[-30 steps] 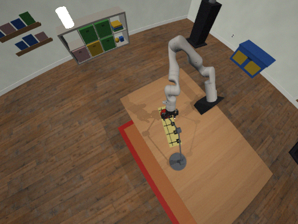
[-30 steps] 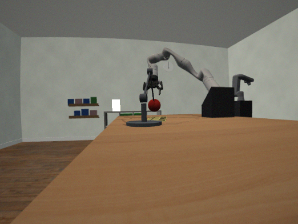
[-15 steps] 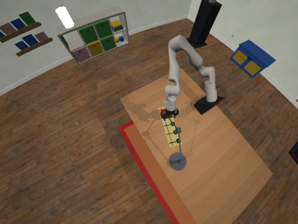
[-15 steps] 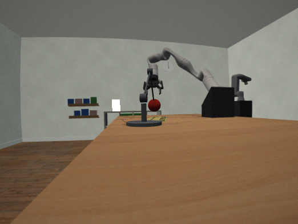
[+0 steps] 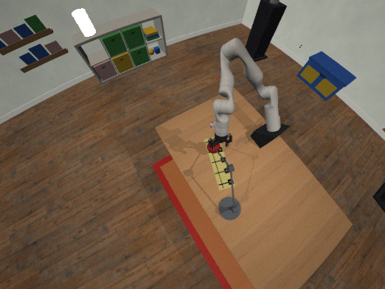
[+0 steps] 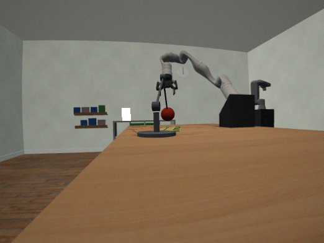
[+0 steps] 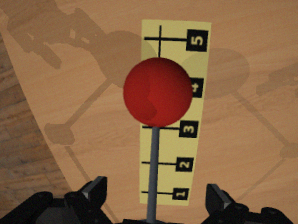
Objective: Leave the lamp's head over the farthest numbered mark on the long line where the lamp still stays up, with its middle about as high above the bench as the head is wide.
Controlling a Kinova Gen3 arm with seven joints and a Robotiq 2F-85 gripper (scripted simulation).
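Observation:
The lamp has a round grey base point(image 5: 229, 209) on the wooden bench, thin jointed arms and a red ball head point(image 5: 215, 147). The head hangs above the yellow numbered strip point(image 5: 220, 166). In the wrist view the head point(image 7: 158, 91) covers the line near mark 4, between marks 3 and 5 of the strip point(image 7: 174, 116). In the side view the head point(image 6: 167, 114) hangs a little above the bench. My gripper point(image 6: 166, 87) is open, straight above the head at the top of the lamp's upper rod. In the wrist view the fingers stand on either side of the rod without touching it.
The arm's black mount point(image 5: 269, 134) stands at the far side of the bench. A red mat edge point(image 5: 184, 217) runs along the bench's left side. A shelf unit point(image 5: 123, 48) and a black column point(image 5: 265, 29) stand well away on the floor.

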